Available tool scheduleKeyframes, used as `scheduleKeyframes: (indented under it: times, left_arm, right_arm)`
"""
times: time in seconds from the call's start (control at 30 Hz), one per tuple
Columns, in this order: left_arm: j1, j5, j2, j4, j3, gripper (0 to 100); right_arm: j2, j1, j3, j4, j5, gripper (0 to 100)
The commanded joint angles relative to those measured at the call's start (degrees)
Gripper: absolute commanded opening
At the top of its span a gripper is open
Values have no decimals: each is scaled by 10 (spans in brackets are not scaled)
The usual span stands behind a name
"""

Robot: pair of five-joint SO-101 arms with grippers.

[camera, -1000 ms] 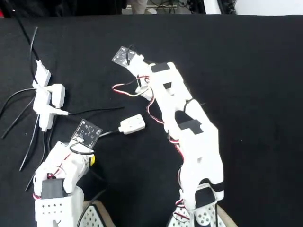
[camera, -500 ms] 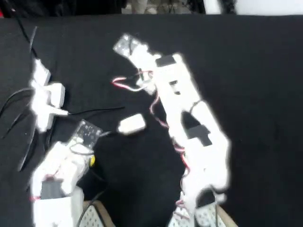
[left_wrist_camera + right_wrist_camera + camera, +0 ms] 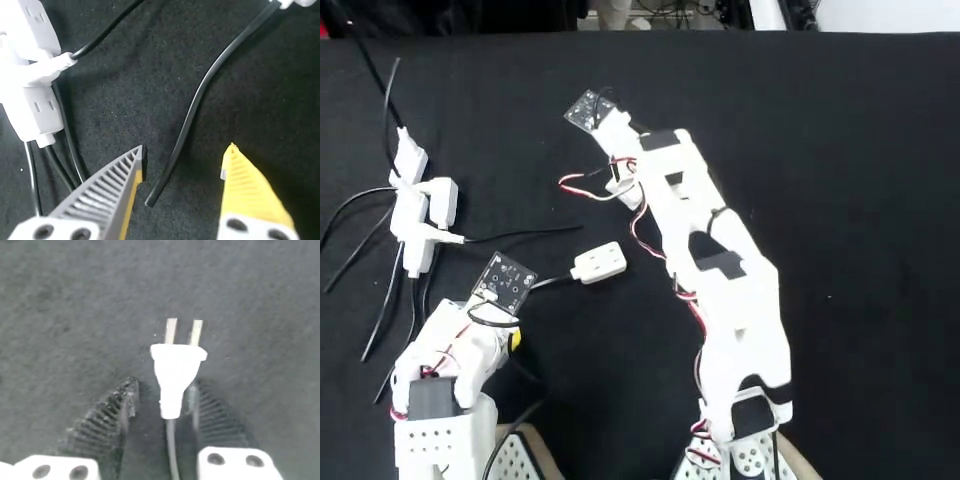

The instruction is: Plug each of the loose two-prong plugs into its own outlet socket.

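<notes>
A white two-prong plug [image 3: 177, 365] lies between the fingers of my right gripper [image 3: 160, 390], prongs pointing away and its cord running back under the wrist. One finger [image 3: 200, 410] touches the plug's neck, and a gap shows at the other finger [image 3: 120, 407]. The right arm [image 3: 670, 190] stretches to the far middle of the table. A white outlet socket [image 3: 598, 262] on a black cable lies between the arms. My left gripper [image 3: 185, 149] stands open over the free end of a black cable [image 3: 185, 130], close to the white outlet blocks [image 3: 32, 75].
A cluster of white outlet blocks and plugs [image 3: 415, 205] with several black cables lies at the left of the black table [image 3: 840, 150]. The left arm [image 3: 455, 355] sits at the near left, with arm bases at the near edge.
The right arm's wrist has shifted slightly toward the far edge. The left arm, the outlet socket and the outlet cluster stay where they were.
</notes>
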Motion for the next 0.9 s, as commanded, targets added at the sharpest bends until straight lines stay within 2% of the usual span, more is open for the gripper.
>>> scheduleKeyframes:
  times: [0.0, 0.1, 0.27, 0.47, 0.53, 0.6, 0.7, 0.87]
  left_arm:
    - [-4, -3, -4, 0, 1, 253]
    - [-4, -3, -4, 0, 1, 253]
    - [-4, -3, -4, 0, 1, 253]
    - [-4, -3, -4, 0, 1, 253]
    - [-4, -3, -4, 0, 1, 253]
    - [-4, -3, -4, 0, 1, 253]
    - [-2, -3, -4, 0, 1, 253]
    - [0, -3, -4, -2, 1, 253]
  right_arm:
    - [2, 15, -60, 48, -8, 11]
    - [-7, 14, -97, 120, 4, 11]
    - [-44, 14, -146, 230, 120, 12]
    - [-75, 18, -155, 396, 367, 12]
    - [-82, 28, -157, 434, 425, 14]
    - [-91, 40, -152, 440, 454, 16]
    - [-96, 64, -130, 441, 478, 86]
    - [-99, 95, -116, 440, 482, 181]
